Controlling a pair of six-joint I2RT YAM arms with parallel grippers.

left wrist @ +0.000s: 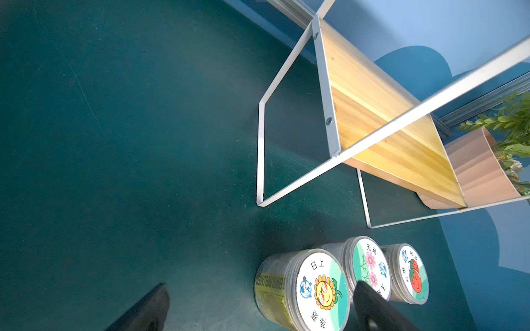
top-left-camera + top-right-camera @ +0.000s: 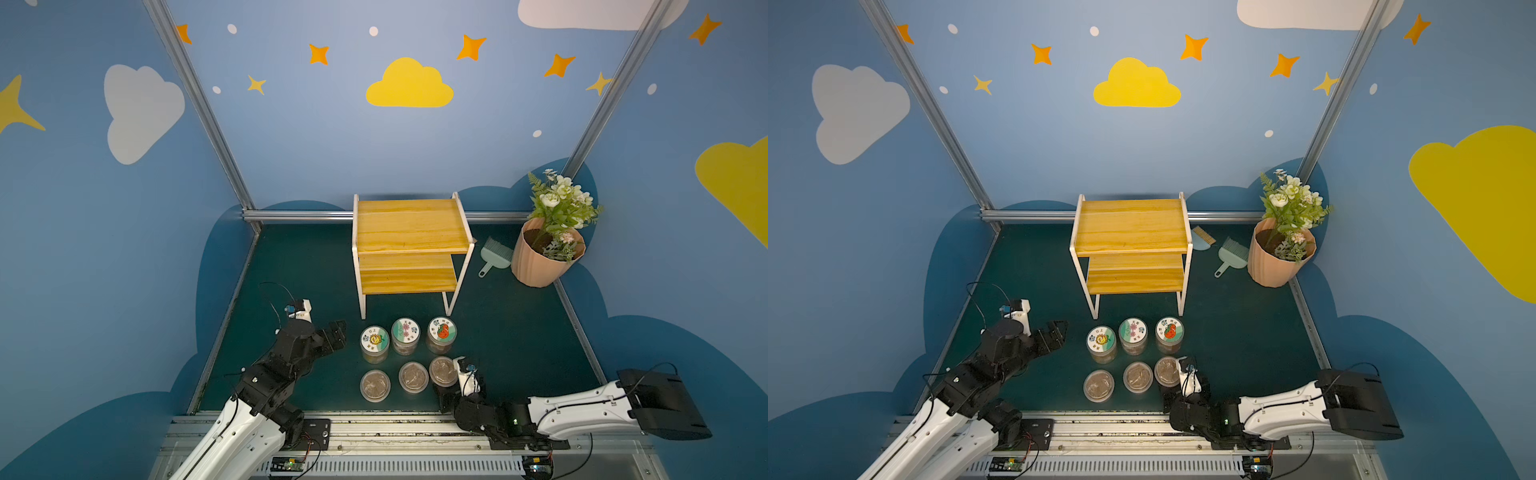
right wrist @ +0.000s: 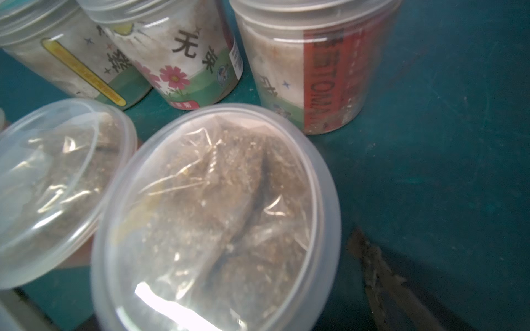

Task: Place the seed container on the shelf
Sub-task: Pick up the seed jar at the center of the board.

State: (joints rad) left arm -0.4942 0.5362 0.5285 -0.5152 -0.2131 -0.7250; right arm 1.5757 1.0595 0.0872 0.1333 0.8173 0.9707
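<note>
**Right arm lined up on the front-row jar**

The seed jar (image 3: pixel 212 217) stands on the green surface (image 2: pixel 299 270), at the right end of the front row of three clear-lidded jars and well short of the shelf (image 2: pixel 411 224). The right end effector (image 2: pixel 448 390) sits at it with its jaws fully apart and grips nothing. Only one finger shows clearly in the right wrist view, just off the jar's rim. The left end effector (image 2: pixel 338 332) hangs beside the sunflower jar (image 2: pixel 374 340), also spread and empty.

The step in hand looks like the grasp:

- **Approach:** The middle jar (image 2: pixel 413 377) is close, so the inner finger needs to slip into that narrow gap without nudging it.
- **Grip:** Clamp on the body under the lid's lip, not on the lid, which may flex or pop.
- **Lift:** Go straight up first, because the tomato jar (image 2: pixel 441 332) stands directly between this jar and the shelf.
- **Placing:** Keep the jar upright and set it on a plank, away from the white frame.
</note>
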